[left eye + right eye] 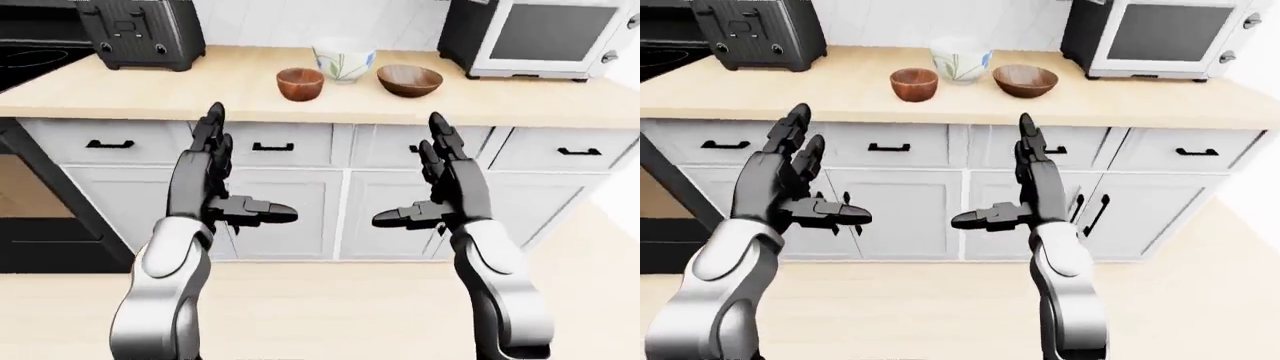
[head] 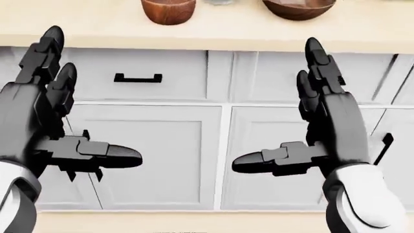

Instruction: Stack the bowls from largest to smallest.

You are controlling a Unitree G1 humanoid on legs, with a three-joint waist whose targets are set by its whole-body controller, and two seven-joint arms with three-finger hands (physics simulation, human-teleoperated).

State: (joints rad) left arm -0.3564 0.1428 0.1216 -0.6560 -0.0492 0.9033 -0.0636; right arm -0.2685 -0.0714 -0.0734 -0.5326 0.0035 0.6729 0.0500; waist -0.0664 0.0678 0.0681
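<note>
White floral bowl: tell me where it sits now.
In the left-eye view the white floral bowl stands on the counter near the top centre, between the small brown bowl and the wider brown bowl.

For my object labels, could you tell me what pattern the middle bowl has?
The middle bowl is white with green leaves; clearest in the left-eye view.
</note>
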